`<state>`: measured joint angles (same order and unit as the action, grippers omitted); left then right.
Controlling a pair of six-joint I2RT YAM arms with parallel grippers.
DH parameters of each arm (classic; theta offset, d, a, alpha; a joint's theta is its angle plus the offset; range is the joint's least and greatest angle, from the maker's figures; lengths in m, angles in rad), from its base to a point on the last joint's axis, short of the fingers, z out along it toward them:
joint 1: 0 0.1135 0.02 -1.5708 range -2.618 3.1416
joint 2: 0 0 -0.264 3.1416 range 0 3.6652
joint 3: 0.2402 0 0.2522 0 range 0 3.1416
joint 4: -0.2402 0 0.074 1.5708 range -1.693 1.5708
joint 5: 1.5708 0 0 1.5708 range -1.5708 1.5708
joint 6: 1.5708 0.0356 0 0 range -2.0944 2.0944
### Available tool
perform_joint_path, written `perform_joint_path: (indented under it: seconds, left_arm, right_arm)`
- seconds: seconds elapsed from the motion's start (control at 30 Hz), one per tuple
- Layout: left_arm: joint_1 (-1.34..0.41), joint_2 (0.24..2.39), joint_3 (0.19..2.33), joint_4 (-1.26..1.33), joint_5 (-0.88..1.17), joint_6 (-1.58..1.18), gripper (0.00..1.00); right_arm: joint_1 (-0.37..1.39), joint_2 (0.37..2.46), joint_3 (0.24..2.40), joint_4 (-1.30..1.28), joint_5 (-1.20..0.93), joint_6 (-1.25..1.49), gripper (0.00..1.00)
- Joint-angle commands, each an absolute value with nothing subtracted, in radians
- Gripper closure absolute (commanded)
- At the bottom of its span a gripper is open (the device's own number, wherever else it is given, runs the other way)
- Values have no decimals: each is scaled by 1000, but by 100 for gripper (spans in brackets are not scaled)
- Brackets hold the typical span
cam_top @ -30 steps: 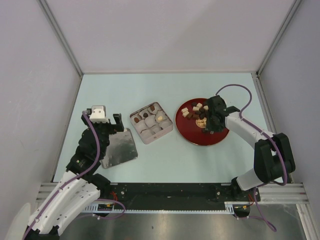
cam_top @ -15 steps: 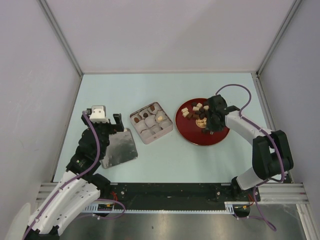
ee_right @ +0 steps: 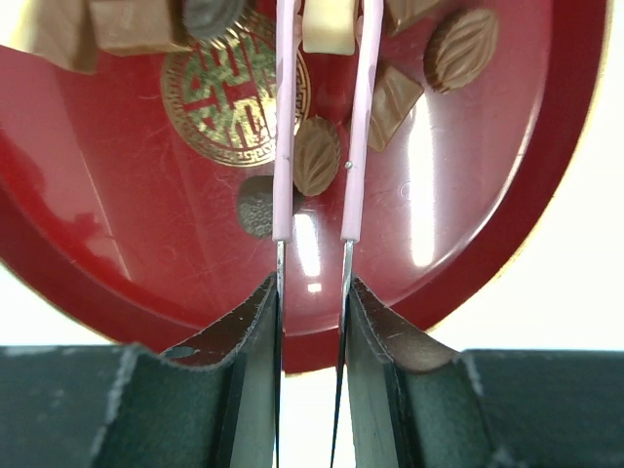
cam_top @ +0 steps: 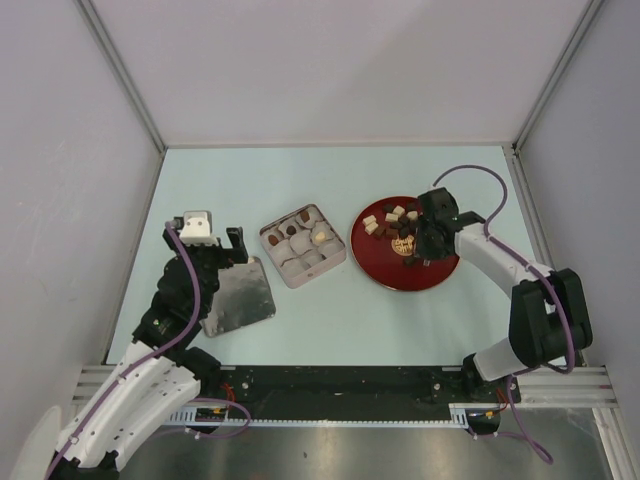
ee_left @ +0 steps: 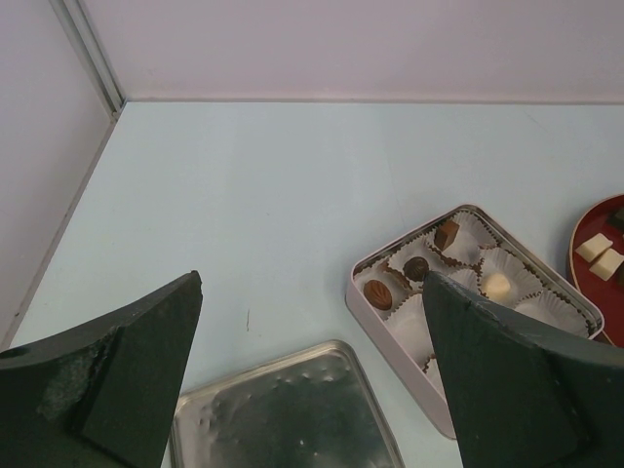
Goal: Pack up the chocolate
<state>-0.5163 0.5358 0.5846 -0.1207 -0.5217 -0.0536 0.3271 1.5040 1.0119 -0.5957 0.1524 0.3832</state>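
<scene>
Right pincer (ee_right: pixel 318 102) straddles leaf chocolate (ee_right: pixel 317 158) on red plate (ee_right: pixel 117 283), clamp unclear; overhead view hides it. Left pincer (ee_left: pixel 312 291) wide apart.

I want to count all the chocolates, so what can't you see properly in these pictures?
- Top view: the right end effector covers part of the red plate, hiding whatever lies beneath.
- Left wrist view: a finger of the left end effector hides the near corner of the square tin; the right edge cuts off the plate.
- Right wrist view: the top edge cuts a white chocolate; whether the pink fingers squeeze the leaf-shaped chocolate is unclear.
</scene>
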Motion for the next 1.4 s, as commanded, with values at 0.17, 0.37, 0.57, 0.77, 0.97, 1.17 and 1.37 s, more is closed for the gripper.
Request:
perform_joint_path:
  seconds: [0.17,0.37,0.57,0.77,0.97,1.17,1.37]
  left_arm:
    - [-511,552,586,-89,-541,-63,0]
    - [-511,542,577,-78,-554,-69,0]
    - [-511,512,568,-75,-554,-98,0]
    - [-511,463,565,-100,-561,-107,0]
    - [-511,358,542,-126,-564,-101,0]
    - [-511,281,531,-169,-564,-97,0]
    - [-511,244,525,-198,-569,-86,0]
  right_arm:
    - [331,1365,1026,-607,170,310,98]
    - [388,1312,1052,-583,160,259,100]
    - [462,1298,1084,-565,160,216,100]
    - [581,1307,1129,-496,108,187,100]
    - [692,1388,1175,-390,55,166,100]
    - [779,1503,1227,-279,-17,146,100]
    - [828,1598,1262,-210,-48,141,100]
